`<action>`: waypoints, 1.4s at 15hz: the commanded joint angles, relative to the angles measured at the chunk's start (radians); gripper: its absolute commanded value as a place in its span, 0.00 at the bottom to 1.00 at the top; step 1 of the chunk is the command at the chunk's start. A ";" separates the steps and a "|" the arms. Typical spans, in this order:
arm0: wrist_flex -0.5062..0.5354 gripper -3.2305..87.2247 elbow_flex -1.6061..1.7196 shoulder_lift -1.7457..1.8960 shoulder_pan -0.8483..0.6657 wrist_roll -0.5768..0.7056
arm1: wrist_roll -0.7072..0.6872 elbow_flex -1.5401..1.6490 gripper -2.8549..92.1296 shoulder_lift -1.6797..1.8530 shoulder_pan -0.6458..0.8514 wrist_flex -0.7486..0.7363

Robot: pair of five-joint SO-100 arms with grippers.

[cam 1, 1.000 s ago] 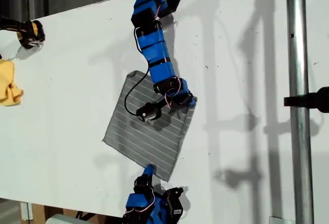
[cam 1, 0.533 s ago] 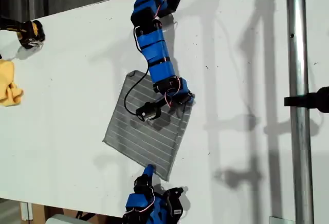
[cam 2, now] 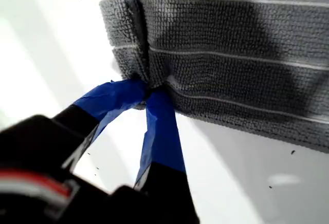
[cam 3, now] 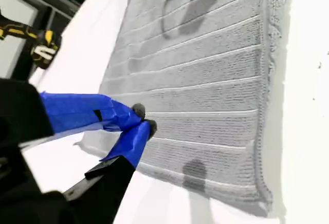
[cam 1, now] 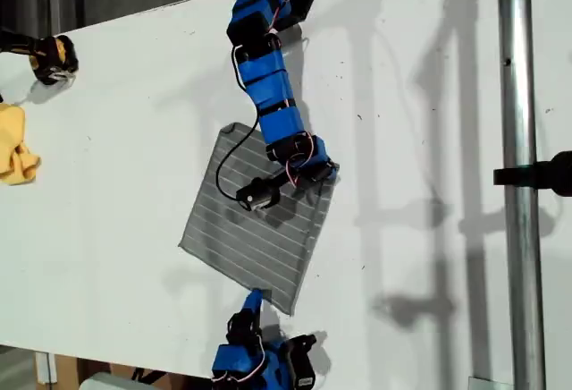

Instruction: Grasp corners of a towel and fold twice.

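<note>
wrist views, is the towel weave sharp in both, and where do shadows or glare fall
First wrist view: the towel has crisp weave, with a soft dark shadow across its stripes; the table glares white. Second wrist view: weave sharp near my second gripper, softer farther off, with two arm shadows. Exterior view: long pale shadows cross the table toward the pole.

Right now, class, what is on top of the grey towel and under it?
My first claw pinches the towel at a corner; that arm hangs over the cloth. White table shows round the towel; whatever lies beneath the cloth is hidden.
</note>
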 commanded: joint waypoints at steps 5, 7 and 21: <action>0.262 0.03 -0.750 -0.563 0.158 0.331 | 0.000 -0.008 0.03 0.038 -0.003 -0.021; 0.357 0.03 -0.919 -0.680 0.230 0.374 | 0.005 -0.008 0.03 0.037 -0.009 -0.028; 0.382 0.30 -0.916 -0.761 0.394 0.351 | 0.002 -0.005 0.03 0.041 -0.014 -0.046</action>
